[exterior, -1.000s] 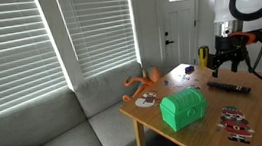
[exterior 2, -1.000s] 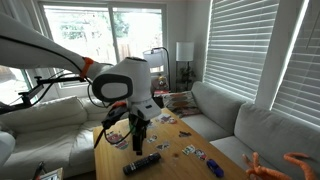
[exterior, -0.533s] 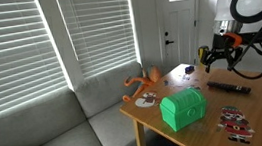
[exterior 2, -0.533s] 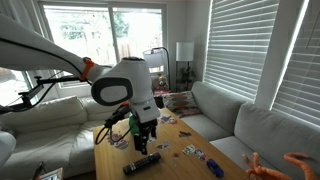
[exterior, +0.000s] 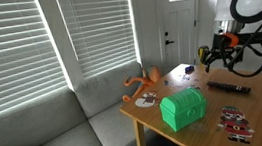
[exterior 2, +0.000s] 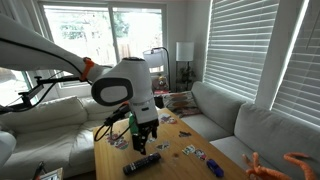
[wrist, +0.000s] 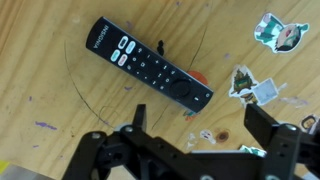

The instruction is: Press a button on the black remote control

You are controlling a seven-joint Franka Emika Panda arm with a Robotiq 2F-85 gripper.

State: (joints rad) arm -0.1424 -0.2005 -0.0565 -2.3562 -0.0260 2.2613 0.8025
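Hand (wrist: 195,128): released, fingers spread wide.
Black remote control (wrist: 150,66): flat on table (wrist: 45,95), beneath hand, untouched.
Change: hand turned in place.

Matt black plastic over pale, scuffed wood.
The table (wrist: 40,95) shows light wood grain with pen scribbles. The black remote control (wrist: 148,63) looks like matt plastic, and the gripper (wrist: 195,118) is dull black too. The green chest (exterior: 184,108) is smooth plastic, the sofa (exterior: 58,132) grey cloth.
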